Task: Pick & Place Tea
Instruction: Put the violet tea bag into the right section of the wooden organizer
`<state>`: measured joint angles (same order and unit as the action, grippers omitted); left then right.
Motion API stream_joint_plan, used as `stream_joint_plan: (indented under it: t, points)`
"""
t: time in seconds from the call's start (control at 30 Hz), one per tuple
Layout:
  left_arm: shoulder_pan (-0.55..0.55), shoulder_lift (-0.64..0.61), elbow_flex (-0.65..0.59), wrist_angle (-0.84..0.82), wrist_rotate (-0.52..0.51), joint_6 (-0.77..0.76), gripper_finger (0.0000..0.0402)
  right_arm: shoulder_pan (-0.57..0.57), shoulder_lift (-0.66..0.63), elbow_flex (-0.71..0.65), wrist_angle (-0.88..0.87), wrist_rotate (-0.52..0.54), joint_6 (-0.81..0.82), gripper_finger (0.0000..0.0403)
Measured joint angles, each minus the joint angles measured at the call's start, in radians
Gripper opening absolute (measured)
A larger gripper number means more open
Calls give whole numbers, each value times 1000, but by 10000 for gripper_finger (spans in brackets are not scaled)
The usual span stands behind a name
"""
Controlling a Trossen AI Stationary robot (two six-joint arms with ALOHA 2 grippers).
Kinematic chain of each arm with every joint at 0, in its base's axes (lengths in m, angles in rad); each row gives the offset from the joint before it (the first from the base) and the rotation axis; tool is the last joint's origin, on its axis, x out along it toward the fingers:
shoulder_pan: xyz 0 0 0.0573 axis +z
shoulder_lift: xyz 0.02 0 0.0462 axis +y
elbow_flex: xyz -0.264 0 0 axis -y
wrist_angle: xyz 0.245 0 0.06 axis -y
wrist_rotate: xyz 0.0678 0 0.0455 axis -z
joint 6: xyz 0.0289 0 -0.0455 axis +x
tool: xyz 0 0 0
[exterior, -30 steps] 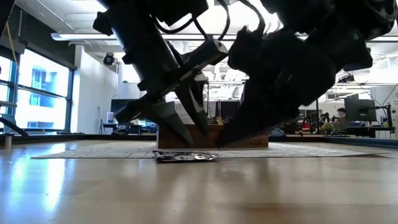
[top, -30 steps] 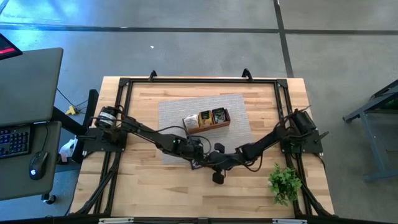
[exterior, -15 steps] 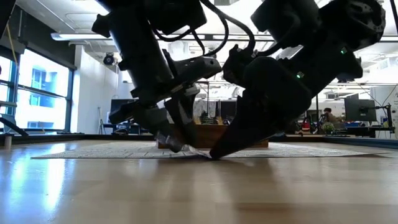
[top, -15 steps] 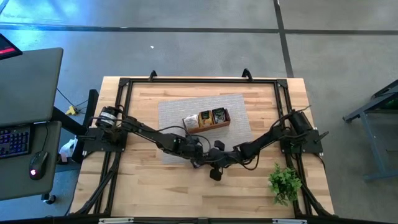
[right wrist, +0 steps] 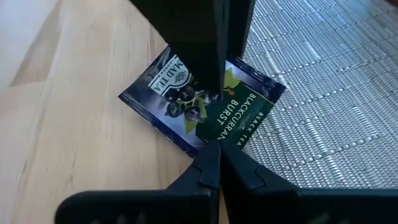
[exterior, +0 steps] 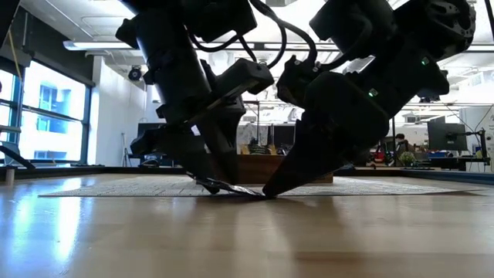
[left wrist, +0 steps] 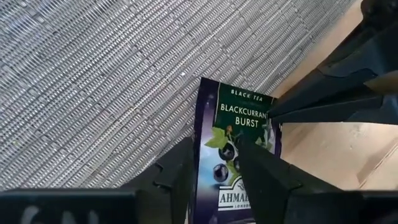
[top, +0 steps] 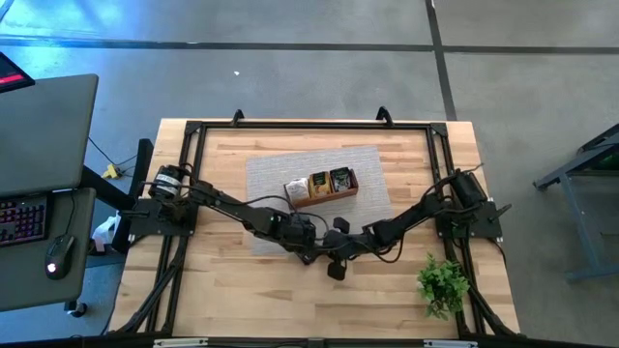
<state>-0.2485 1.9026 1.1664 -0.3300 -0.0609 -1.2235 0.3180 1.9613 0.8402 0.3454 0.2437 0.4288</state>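
Note:
A dark tea sachet (left wrist: pixel 239 134) printed "Blackcurrant Burst" lies partly on the grey woven mat (left wrist: pixel 93 81) and partly on the bare wood; in the low view it is the sachet (exterior: pixel 231 188), slanted. My left gripper (left wrist: pixel 216 165) is open, its fingers down at the sachet. My right gripper (right wrist: pixel 217 155) is shut, its tip at the sachet's opposite edge. In the high view my left gripper (top: pixel 305 251) and right gripper (top: pixel 320 253) meet at the mat's near edge and hide the sachet. My left gripper slants down from the table's left; one fingertip (right wrist: pixel 208 92) rests on the sachet's printed face (right wrist: pixel 186 102), the other finger (left wrist: pixel 177 174) stands at its side edge. The sachet's end under these fingers (exterior: pixel 204 182) is raised off the mat. My right gripper's shut fingertips (left wrist: pixel 277 115) press down on the sachet's edge (right wrist: pixel 211 142), slanting in from the table's right. That edge (exterior: pixel 261 194) stays down on the table.
A brown wooden tray (top: pixel 321 186) with several sachets in its compartments stands on the mat toward the far side. A small green plant (top: pixel 443 283) is at the near right corner. Bare wood lies near and left of the grippers.
Both grippers have come down onto the sachet, which lay flat with them above it a second ago. My right gripper sank and moved toward the left until its tip met the sachet's edge. My left gripper tipped downward. The sachet's left end is now raised, its right end stays down.

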Motion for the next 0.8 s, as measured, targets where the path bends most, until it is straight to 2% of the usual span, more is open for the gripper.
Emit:
stream_joint_plan:
  t: [0.1,0.3,0.47,0.63,0.7,0.8]
  points:
    - [0,0,0,-2,3,28,97,4,1,0,1,21,-26,0]
    - [0,0,0,-2,1,95,9,18,2,-3,39,45,-110,0]
    - [0,0,0,1,-60,102,9,31,-45,-7,5,83,-155,0]
    - [0,-19,0,6,-142,127,3,38,-209,-7,-195,92,-171,5]
    - [0,-30,0,68,-219,155,1,41,-297,-7,-312,115,-151,8]
    - [1,-53,-1,211,-389,228,2,57,-441,-6,-465,202,-135,7]
